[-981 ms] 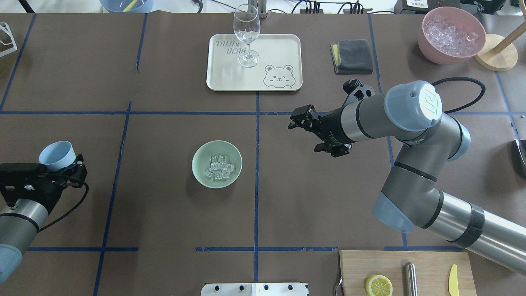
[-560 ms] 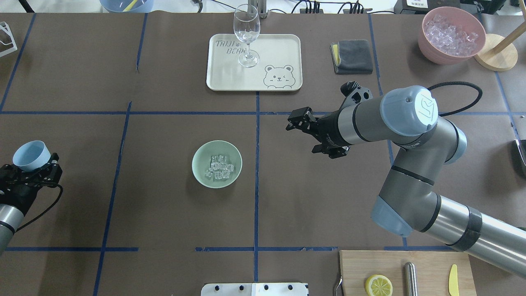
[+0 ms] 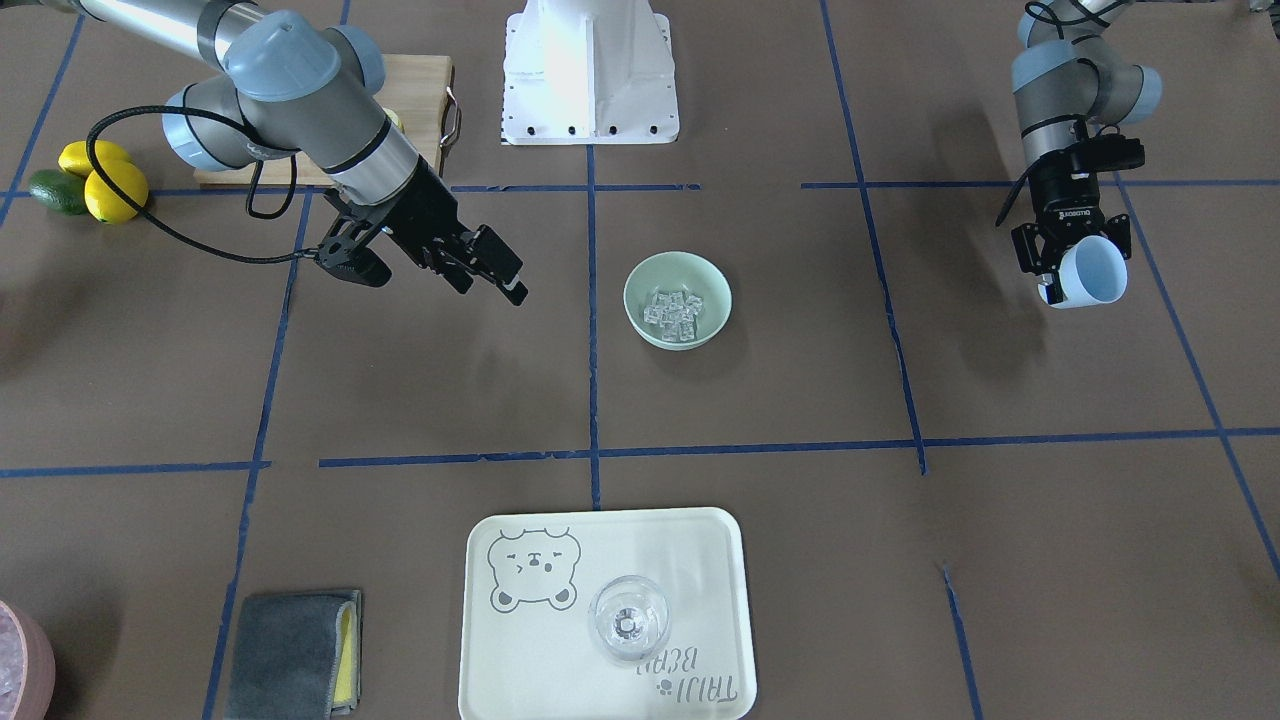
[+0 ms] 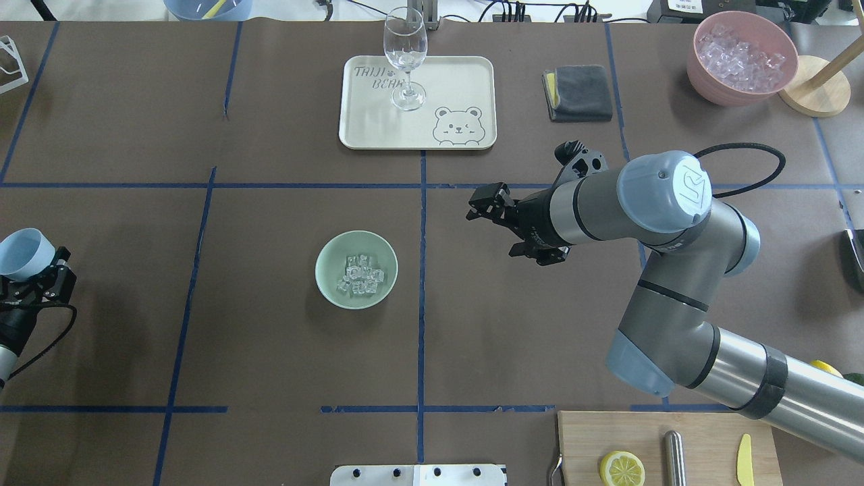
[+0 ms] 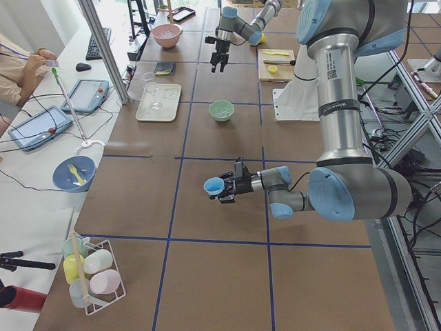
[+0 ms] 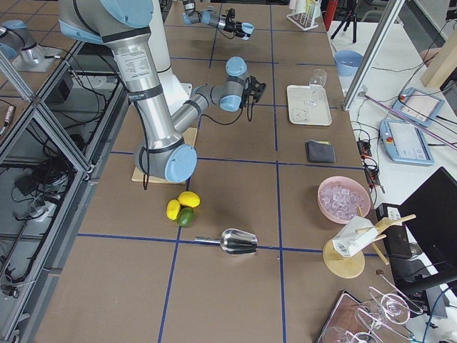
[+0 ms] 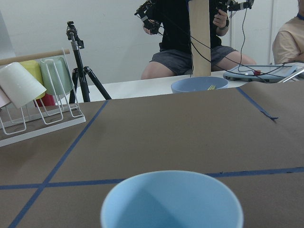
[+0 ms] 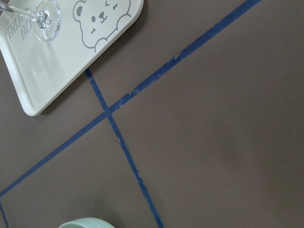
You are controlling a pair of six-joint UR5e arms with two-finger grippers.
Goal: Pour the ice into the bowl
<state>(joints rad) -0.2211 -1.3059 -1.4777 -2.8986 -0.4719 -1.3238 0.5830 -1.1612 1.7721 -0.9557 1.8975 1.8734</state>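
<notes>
Resting on the table point(image 4: 270, 368), the pale mint-green bowl point(image 4: 356, 270) is located near the centre, just left of the middle blue tape line in the overhead view. The ice point(image 4: 361, 277) is contained in the bowl as a cluster of small clear cubes. The light blue cup point(image 4: 23, 251) is clamped by the left jaws, which are closed against its sides. The cup is held above the table with its mouth upward, well apart from the bowl, at the left edge of the overhead view. The right jaws are parted and nothing is gripped by them. They are suspended above the table on the opposite side of the bowl, near it but not touching. A wine glass point(image 4: 405, 50) is positioned upright on the cream tray point(image 4: 462, 77) beyond the bowl.
</notes>
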